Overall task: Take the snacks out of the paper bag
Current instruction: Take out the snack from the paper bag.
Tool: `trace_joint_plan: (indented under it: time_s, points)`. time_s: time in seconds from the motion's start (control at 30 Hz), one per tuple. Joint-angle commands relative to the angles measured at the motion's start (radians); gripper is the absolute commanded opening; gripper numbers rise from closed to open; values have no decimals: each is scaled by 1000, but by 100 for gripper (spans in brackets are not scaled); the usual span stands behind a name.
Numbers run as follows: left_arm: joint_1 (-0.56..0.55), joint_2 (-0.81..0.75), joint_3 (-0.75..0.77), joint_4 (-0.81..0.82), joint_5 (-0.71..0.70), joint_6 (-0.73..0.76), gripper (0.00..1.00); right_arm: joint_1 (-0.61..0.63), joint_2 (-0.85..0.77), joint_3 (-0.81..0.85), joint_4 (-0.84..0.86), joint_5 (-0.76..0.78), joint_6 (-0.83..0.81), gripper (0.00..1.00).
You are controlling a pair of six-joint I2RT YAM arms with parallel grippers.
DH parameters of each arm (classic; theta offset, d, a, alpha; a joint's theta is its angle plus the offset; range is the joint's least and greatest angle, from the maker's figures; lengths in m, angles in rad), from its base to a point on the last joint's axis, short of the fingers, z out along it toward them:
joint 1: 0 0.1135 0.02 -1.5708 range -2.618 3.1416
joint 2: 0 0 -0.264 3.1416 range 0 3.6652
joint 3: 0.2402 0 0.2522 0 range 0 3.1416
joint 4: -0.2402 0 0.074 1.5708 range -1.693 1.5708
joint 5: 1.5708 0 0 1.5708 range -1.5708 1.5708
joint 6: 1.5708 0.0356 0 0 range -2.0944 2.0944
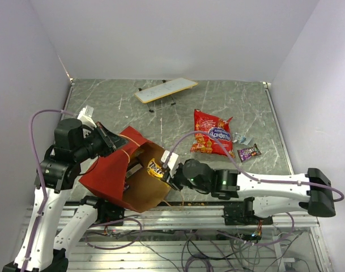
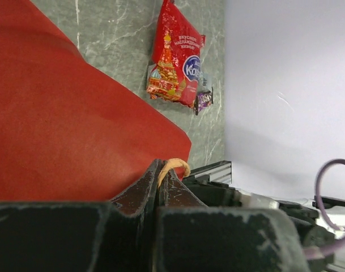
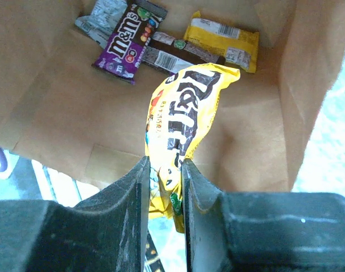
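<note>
right claw [image 3: 164, 169] clamped on yellow packet [image 3: 186, 107], tips just inside paper bag [image 1: 110, 173] mouth. purple packet [image 3: 126, 50] deeper in, ahead of the tips. left claw [image 2: 159, 173] pinched shut on the paper bag's cord handle.

Bright, even light, soft shadows; close fingers [image 3: 127, 226] blur in wrist views.

Robot lab bench: plain white enclosure walls [image 1: 172, 34], marble-look tabletop [image 1: 246, 107], aluminium frame rails [image 1: 206, 214], loose cables [image 1: 178, 249].
</note>
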Motion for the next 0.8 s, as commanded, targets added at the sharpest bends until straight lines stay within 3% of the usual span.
trace_joint_plan:
  time_s: [0.0,0.2,0.57,0.77]
  points:
    - [-4,10,37,-14,-50,13,7,4,-92,80,-180,-33,-86,0]
    - [-4,3,42,-43,-64,14,7,4,-178,180,-290,39,-148,0]
    - [-4,27,84,-100,-102,52,7,4,-288,175,-138,274,-189,0]
    - [-4,30,95,-97,-98,54,7,-34,-201,161,-64,741,-67,0]
